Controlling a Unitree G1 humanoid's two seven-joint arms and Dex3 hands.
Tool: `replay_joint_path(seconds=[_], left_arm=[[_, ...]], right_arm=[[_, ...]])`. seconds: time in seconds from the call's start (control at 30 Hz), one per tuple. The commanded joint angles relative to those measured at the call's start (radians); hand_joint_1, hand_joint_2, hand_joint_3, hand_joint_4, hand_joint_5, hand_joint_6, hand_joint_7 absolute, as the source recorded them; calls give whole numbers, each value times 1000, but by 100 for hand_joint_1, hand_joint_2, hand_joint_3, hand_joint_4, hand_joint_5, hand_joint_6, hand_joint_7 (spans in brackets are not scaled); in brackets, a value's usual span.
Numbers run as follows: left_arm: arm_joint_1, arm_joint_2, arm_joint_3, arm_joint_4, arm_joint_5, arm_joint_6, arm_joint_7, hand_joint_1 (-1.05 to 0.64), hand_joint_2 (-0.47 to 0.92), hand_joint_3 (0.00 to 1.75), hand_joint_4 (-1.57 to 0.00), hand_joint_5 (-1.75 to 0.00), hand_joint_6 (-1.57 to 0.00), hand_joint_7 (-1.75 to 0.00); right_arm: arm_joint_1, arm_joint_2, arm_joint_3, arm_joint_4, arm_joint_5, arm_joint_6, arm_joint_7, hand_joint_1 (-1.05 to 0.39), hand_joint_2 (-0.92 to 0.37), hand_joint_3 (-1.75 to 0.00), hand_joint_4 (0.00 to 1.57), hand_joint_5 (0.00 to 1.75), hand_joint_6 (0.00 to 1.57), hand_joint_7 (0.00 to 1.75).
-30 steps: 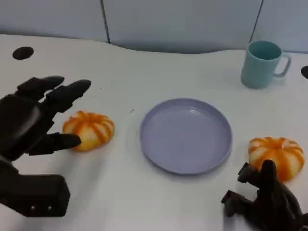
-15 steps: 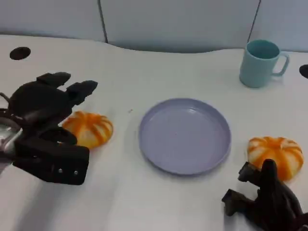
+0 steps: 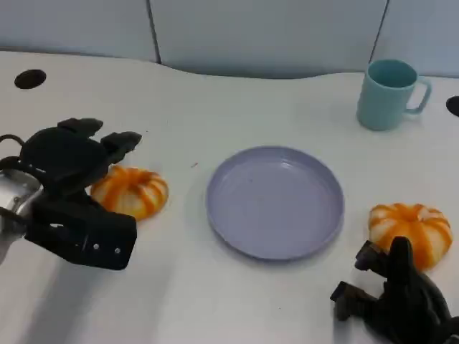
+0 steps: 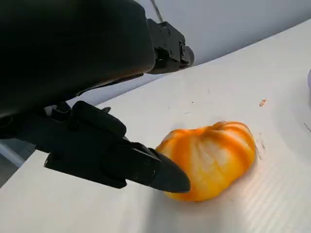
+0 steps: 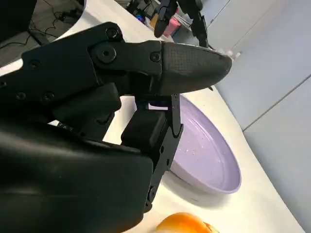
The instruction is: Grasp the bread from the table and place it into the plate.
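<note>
1. Left hand [image 3: 68,161] hovers over the near-left bread [image 3: 130,190], its fingers spread and arched over the loaf's left half; the head view shows no grip, and the left wrist view has one fingertip [image 4: 167,177] at the loaf's [image 4: 211,158] edge, though I cannot tell whether it touches.
2. That orange-and-white striped bread lies on the white table [image 3: 215,107], well left of the plate [image 3: 275,201] and apart from it.
3. Between this bread and the plate there is bare table surface with a tiny reddish speck [image 3: 193,165] on it.
4. The plate is lilac, shallow and round, lying flat near the middle of the table with nothing in it.
5. A second bread [image 3: 409,233] of the same colouring sits to the right of the plate, near its rim but not touching.
6. Right hand [image 3: 398,297] rests low at the near-right corner, just in front of the second bread, fingers curled inward and holding nothing.
7. In the right wrist view the curled black fingers [image 5: 189,60] cross in front of the plate [image 5: 209,158], and a sliver of orange bread [image 5: 182,223] shows at the frame's edge.
8. A teal mug [image 3: 391,93] stands upright at the far right, well behind the plate, handle pointing right.
9. A dark round hole [image 3: 30,78] marks the table's far-left area, and part of another [image 3: 452,106] shows at the right edge.
10. Pale wall panels [image 3: 265,32] rise behind the table's curved far edge.
</note>
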Motion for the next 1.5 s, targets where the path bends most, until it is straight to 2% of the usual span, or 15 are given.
replay_joint_path(seconds=[0.03, 0.5, 0.57, 0.63, 0.83, 0.9, 0.97, 1.4, 1.47, 1.5], left_arm=[[-18, 29, -13, 9, -18, 8, 14, -78, 92, 3, -2, 0, -5, 0], [-23, 36, -33, 10, -34, 14, 20, -78, 92, 3, -2, 0, -5, 0], [-99, -31, -75, 148, -20, 48, -46, -82, 92, 3, -1, 0, -2, 0], [-150, -69, -105, 241, -21, 63, -74, -85, 91, 2, 0, 0, -1, 0], [-184, -81, -136, 306, -38, 52, -55, -86, 91, 1, 0, 0, 0, 0], [-240, -189, -170, 455, -21, 117, -40, -83, 86, 1, -1, 0, -3, -1], [-271, -241, -192, 537, -19, 145, -26, -81, 83, 0, -1, -1, -4, -2], [-295, -253, -229, 589, -47, 141, 0, -80, 82, 0, -2, -1, -5, -1], [-295, -278, -239, 603, -43, 161, 1, -79, 82, 0, -1, -1, -4, -1], [-285, -289, -240, 613, -45, 164, 1, -74, 80, 0, -6, -3, -8, -3]], right_arm=[[7, -16, -6, -1, -3, 2, -3, -54, -92, -50, 118, 125, 107, 118], [7, -16, -6, -1, -3, 2, -3, -54, -92, -50, 119, 125, 108, 118], [13, -17, -7, -9, -2, 5, -5, -54, -92, -51, 118, 125, 107, 118], [16, -18, -7, -14, 0, 7, -5, -53, -92, -52, 118, 125, 107, 118], [16, -18, -7, -16, 0, 8, -5, -53, -92, -53, 118, 126, 106, 119], [29, -25, -3, -25, -6, 3, 2, -53, -92, -53, 118, 125, 107, 119], [35, -28, -1, -30, -8, 1, 4, -54, -92, -53, 118, 125, 107, 120], [37, -29, 1, -33, -7, 1, 3, -54, -92, -53, 119, 124, 107, 120], [49, -25, 0, -54, 1, 21, -10, -54, -92, -53, 119, 124, 107, 120], [59, -25, 0, -70, 4, 30, -16, -54, -92, -53, 119, 124, 107, 120]])
